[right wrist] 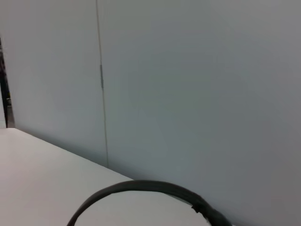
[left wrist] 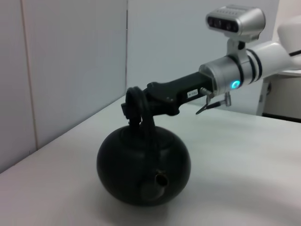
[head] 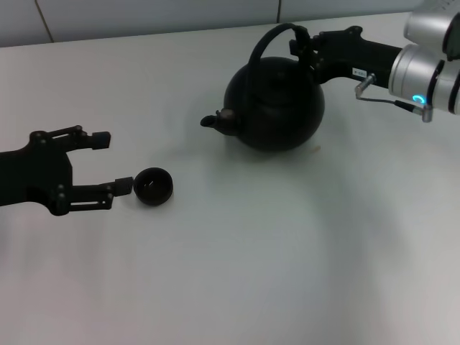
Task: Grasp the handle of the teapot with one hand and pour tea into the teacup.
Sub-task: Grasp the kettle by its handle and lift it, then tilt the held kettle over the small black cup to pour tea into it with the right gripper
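- The teapot (head: 277,104) hangs upright from the right gripper just above the white bench (head: 287,251), toward the back near the middle in the head view.
- Its short spout (head: 210,121) points toward the robot's left and slightly toward the robot, so the spout-to-back axis runs roughly left to right across the bench.
- The handle (head: 277,34) arches over the lid; in the head view the hoop runs from the spout side up and over to the right.
- The right gripper (head: 303,43) reaches in from the right at the upper right part of the handle, with its jaws clamped on the hoop; the left wrist view shows the same grip (left wrist: 134,108) at the top of the arch.
- The teacup (head: 153,186) stands upright on the bench, well to the left of the teapot and nearer the robot.
- The left gripper (head: 113,162) is raised at the left, jaws apart; in the head view the teacup sits just beside the tip of the nearer finger, outside the gap.
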Tool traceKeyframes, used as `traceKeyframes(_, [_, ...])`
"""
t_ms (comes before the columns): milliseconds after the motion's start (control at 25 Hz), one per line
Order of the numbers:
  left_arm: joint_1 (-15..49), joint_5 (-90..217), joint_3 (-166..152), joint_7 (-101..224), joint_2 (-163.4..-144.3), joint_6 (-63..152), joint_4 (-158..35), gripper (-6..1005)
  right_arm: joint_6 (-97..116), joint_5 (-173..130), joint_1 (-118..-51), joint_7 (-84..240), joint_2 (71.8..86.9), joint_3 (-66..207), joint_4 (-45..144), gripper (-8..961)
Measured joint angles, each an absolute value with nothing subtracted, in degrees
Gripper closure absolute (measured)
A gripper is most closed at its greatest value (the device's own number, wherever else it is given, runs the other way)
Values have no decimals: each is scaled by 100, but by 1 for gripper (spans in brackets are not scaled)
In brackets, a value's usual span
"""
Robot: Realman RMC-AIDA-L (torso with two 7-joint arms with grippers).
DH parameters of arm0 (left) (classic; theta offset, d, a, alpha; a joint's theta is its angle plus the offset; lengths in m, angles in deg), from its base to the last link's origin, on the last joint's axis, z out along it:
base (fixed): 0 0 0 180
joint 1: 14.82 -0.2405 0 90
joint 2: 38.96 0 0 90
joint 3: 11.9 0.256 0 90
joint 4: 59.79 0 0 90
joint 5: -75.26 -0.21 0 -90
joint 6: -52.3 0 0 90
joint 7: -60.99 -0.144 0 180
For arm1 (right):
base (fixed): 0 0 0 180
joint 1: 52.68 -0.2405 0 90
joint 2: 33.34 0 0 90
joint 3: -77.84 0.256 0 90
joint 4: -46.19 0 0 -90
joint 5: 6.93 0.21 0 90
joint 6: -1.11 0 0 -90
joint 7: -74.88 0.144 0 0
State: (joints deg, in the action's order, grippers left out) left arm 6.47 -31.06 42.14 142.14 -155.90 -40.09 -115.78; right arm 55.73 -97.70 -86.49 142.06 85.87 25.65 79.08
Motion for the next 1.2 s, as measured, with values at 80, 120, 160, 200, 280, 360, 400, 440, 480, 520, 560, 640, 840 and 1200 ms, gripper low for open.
traceKeyframes(80, [647,-3106,4214,14214,-15590,-4009,-11578,149,5566,-9778,-8686,14223,8584,2520,7944,879])
traceKeyframes(120, [645,-3296,4058,14221,-15591,-4006,-11580,149,5560,-9785,-8726,14223,8583,2487,7972,879])
traceKeyframes(160, [645,-3296,4058,14221,-15591,-4006,-11580,149,5560,-9785,-8726,14223,8583,2487,7972,879])
traceKeyframes(200, [644,-3321,4050,14221,-15593,-4006,-11580,149,5556,-9787,-8742,14224,8583,2467,7982,879])
traceKeyframes(280, [642,-3342,4044,14221,-15596,-4006,-11580,149,5547,-9790,-8777,14224,8583,2404,8012,879])
traceKeyframes(360, [631,-3355,4041,14221,-15598,-4005,-11580,149,5499,-9794,-8815,14231,8583,2304,8058,879])
traceKeyframes(400, [629,-3355,4034,14221,-15598,-4002,-11580,149,5406,-9800,-8835,14295,8583,2131,8134,879])
traceKeyframes(440, [629,-3355,4034,14221,-15598,-4002,-11580,149,5406,-9800,-8835,14295,8583,2131,8134,879])
traceKeyframes(480, [629,-3355,4034,14221,-15598,-4002,-11580,149,5363,-9803,-8839,14339,8583,2036,8179,879])
traceKeyframes(520, [628,-3355,4022,14221,-15599,-3998,-11580,149,5274,-9805,-8859,14443,8582,1813,8284,879])
traceKeyframes(560, [628,-3355,4022,14221,-15599,-3998,-11580,149,5274,-9805,-8859,14443,8582,1813,8284,879])
traceKeyframes(640, [627,-3355,3986,14221,-15602,-3998,-11579,149,5211,-9806,-8883,14498,8580,1626,8387,879])
traceKeyframes(840, [608,-3355,3966,14198,-15611,-4001,-11593,149,5162,-9809,-8961,14525,8576,1316,8553,879])
traceKeyframes(1200, [572,-3354,3968,14176,-15620,-4016,-11609,149,5035,-9971,-9082,14528,8575,1040,8626,879])
